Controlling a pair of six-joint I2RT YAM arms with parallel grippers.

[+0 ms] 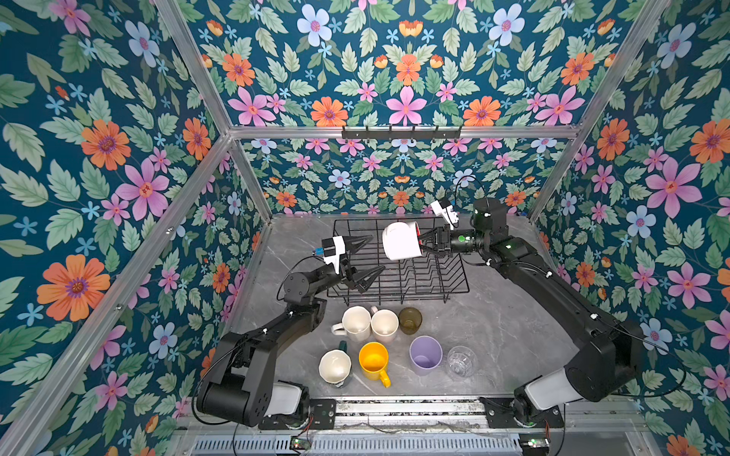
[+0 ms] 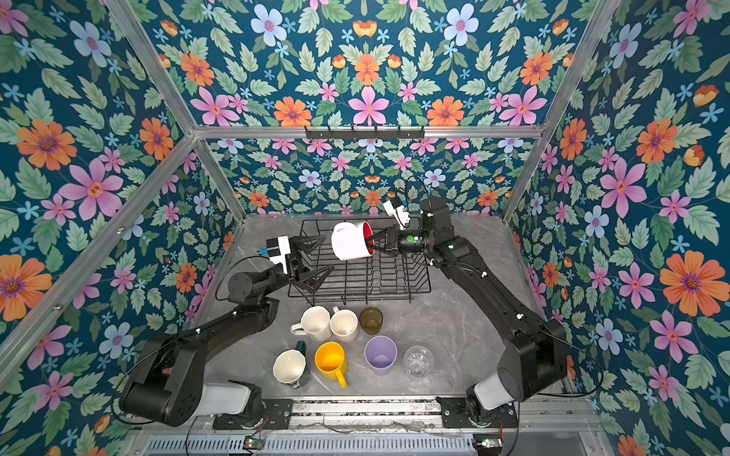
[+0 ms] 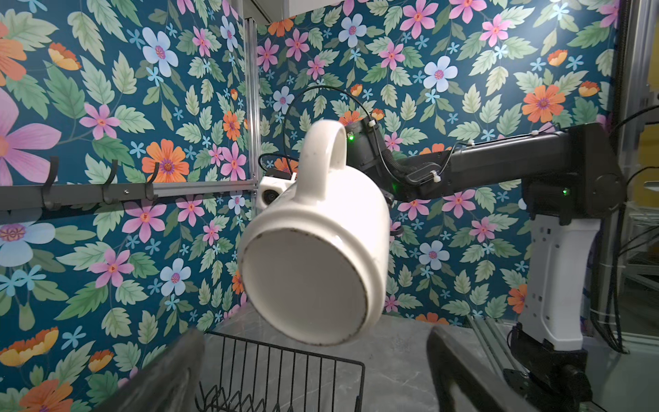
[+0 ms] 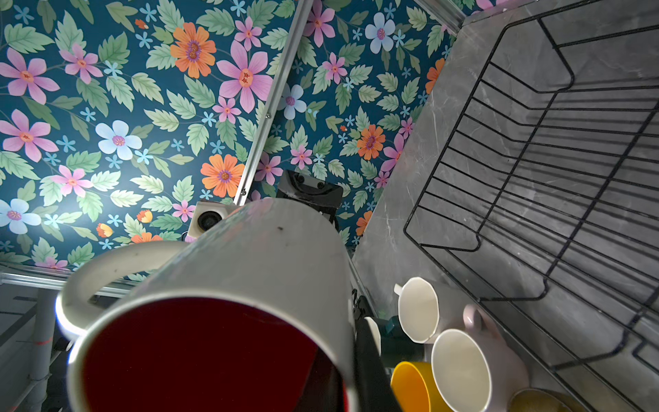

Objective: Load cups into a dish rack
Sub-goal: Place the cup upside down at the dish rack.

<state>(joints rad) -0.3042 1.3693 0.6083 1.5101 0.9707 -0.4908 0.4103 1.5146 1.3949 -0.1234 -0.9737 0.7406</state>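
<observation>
"Where's the white ceramic mug with the red inside [image 1: 401, 241]?"

"Up in the air above the black wire dish rack [image 1: 399, 294], tipped on its side. The right gripper [image 1: 424, 241] is clamped on it, pinching the wall at the red mouth, so the mug sticks straight out from the fingers."

"And the left gripper [image 1: 377, 253]?"

"Jaws spread wide, hanging over the rack's left edge. The mug's flat base points towards it with a gap between them. They aren't touching."

"The rest of the cups?"

"All upright on the grey marble tabletop [image 1: 493, 323], on the near side of the rack. Closest to the rack are a cream mug [image 1: 355, 323], a pale pink mug [image 1: 385, 324] just beside it, and an olive-brown glass [image 1: 410, 319]. Farther from the rack are a dark green mug with a cream inside [image 1: 335, 367], a yellow mug [image 1: 373, 361], a lilac tumbler [image 1: 425, 356] and a clear glass [image 1: 461, 361]."
</observation>
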